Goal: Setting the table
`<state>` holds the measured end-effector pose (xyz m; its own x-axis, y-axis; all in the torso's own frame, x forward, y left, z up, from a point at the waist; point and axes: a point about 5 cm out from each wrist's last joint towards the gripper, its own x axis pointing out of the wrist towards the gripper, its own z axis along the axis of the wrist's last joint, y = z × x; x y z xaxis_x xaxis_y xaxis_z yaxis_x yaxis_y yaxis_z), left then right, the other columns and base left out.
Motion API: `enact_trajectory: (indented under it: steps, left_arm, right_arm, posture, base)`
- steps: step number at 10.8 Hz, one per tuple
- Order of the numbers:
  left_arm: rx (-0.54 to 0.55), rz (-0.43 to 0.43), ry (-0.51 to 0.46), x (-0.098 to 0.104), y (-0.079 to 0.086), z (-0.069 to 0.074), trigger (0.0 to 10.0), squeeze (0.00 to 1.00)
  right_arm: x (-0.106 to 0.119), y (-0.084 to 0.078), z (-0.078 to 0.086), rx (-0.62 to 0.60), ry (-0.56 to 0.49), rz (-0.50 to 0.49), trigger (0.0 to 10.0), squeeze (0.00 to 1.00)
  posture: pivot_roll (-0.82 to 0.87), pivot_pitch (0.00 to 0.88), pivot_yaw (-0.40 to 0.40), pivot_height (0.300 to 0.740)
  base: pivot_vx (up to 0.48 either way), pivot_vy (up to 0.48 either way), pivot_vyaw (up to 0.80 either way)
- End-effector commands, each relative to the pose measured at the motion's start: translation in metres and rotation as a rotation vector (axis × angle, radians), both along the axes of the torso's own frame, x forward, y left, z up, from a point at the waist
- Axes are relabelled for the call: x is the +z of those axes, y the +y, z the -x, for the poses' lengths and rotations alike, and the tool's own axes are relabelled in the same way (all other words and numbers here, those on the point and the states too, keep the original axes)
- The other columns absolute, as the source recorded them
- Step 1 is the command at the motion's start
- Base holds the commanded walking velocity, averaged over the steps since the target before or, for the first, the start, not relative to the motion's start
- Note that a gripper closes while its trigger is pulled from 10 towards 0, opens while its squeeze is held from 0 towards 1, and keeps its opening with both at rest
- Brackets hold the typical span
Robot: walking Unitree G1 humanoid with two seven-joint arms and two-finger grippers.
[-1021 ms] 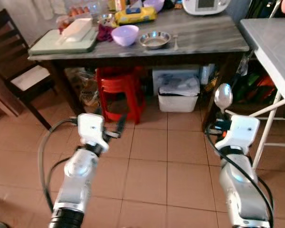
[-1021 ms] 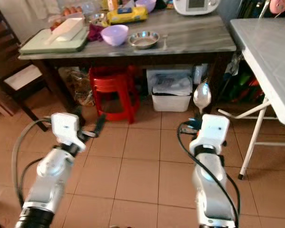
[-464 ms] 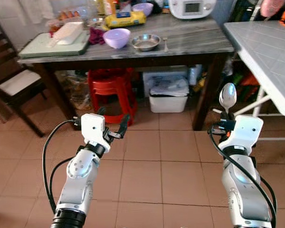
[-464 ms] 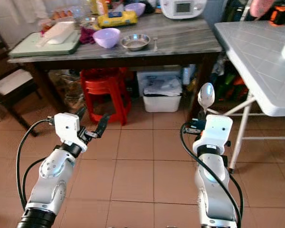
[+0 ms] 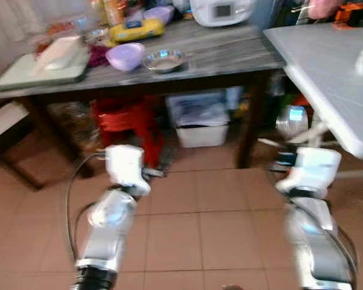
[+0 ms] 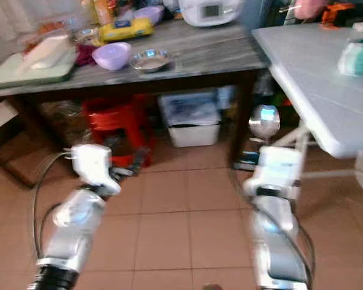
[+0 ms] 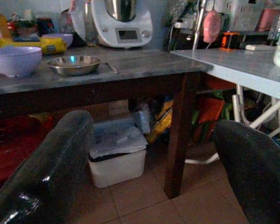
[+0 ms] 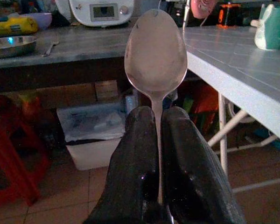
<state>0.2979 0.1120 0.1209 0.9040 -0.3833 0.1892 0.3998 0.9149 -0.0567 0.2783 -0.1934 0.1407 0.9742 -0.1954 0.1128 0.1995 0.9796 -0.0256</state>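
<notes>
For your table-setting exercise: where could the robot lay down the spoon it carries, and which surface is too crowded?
The right gripper holds the spoon. The white folding table is mostly bare, apart from a teal cup towards its far side. The dark table is free between the steel bowl and its right end; its left end is crowded.

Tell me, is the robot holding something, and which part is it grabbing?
Yes. The right gripper holds a spoon by its handle, with the bowl sticking up. The left gripper is open and holds nothing.

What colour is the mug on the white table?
Teal-green; the mug shows best in the right wrist view.
</notes>
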Motion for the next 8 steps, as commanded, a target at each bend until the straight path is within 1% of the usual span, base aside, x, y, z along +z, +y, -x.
enact_trajectory:
  steps: [1,2,6,7,8]
  left_arm:
    - [0.034,-0.02,-0.003,0.0004,0.0138,0.0,10.0,0.0]
    - [0.033,-0.018,-0.002,0.0002,0.0132,0.0002,10.0,0.0]
    - [0.01,-0.012,0.004,-0.0026,0.0063,0.0052,10.0,0.0]
    - [0.006,-0.013,0.007,-0.0038,0.0057,0.0059,10.0,0.0]
    - [0.003,-0.011,0.007,-0.0036,0.0051,0.006,10.0,0.0]
  right_arm:
    - [0.0036,0.0126,-0.0023,0.04,-0.019,-0.011,10.0,0.0]
    - [0.0039,0.0129,-0.0029,0.04,-0.02,-0.014,10.0,0.0]
    - [0.0048,0.0147,-0.0043,0.044,-0.023,-0.023,10.0,0.0]
    - [0.0039,0.0142,-0.0041,0.039,-0.017,-0.047,10.0,0.0]
    - [0.0037,0.0136,-0.004,0.038,-0.016,-0.046,10.0,0.0]
  posture:
    - [-0.17,0.091,0.1,0.74]
    - [-0.17,0.092,0.1,0.74]
    - [-0.17,0.096,0.095,0.74]
    - [-0.17,0.097,0.096,0.74]
    - [-0.17,0.097,0.096,0.74]
  base:
    - [0.334,0.0,0.73]
    - [0.334,0.0,0.46]
    - [0.332,0.0,0.0]
    - [0.33,0.0,0.0]
    - [0.33,0.0,-0.57]
